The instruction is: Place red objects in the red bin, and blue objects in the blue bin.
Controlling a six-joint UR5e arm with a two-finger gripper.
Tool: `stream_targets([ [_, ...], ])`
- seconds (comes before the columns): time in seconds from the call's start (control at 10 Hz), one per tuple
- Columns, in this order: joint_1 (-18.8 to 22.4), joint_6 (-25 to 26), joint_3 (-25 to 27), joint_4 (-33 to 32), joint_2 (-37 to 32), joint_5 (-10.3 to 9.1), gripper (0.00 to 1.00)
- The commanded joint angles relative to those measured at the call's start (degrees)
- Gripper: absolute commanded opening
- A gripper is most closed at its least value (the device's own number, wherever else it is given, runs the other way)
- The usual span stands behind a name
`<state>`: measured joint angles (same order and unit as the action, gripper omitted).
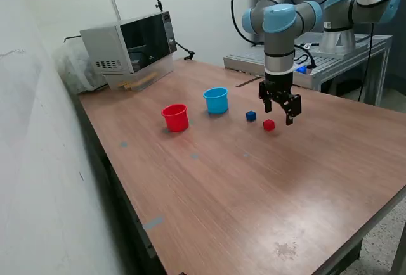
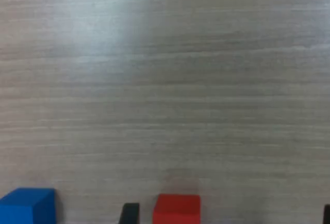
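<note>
A small red cube [image 1: 269, 125] and a small dark blue cube [image 1: 251, 116] lie close together on the wooden table. My gripper [image 1: 280, 111] hangs open just above the table, a little to the exterior view's right of the red cube, holding nothing. The red cup [image 1: 176, 117] and the light blue cup [image 1: 216, 100] stand upright further toward the exterior view's left. In the wrist view the red cube [image 2: 177, 209] and the blue cube [image 2: 28, 206] show at the frame's edge, with one dark fingertip [image 2: 129, 213] beside the red cube.
A microwave [image 1: 130, 42] stands at the table's far corner on the exterior view's left. My arm's base [image 1: 339, 31] sits on a metal bench [image 1: 374, 44] behind the table. The wall runs along the exterior view's left side.
</note>
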<state>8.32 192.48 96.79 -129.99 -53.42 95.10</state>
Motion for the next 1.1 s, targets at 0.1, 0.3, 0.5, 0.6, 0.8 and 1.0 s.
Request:
stream_targets([
  [0.1, -0.1, 0.0, -0.5, -0.3, 0.2, 0.0, 1.0],
  [0.3, -0.8, -0.3, -1.5, -0.4, 0.4, 0.0, 1.0],
  [0.5, -1.7, -0.6, -2.0, -0.5, 0.5, 0.0, 1.0],
  [0.6, -2.3, -0.6, -2.0, -0.4, 0.5, 0.0, 1.0],
  [0.8, -2.6, -0.7, -1.6, -0.4, 0.9, 0.09, 1.0],
  [1.0, -2.4, -0.7, -1.0, -0.4, 0.9, 0.09, 1.0],
])
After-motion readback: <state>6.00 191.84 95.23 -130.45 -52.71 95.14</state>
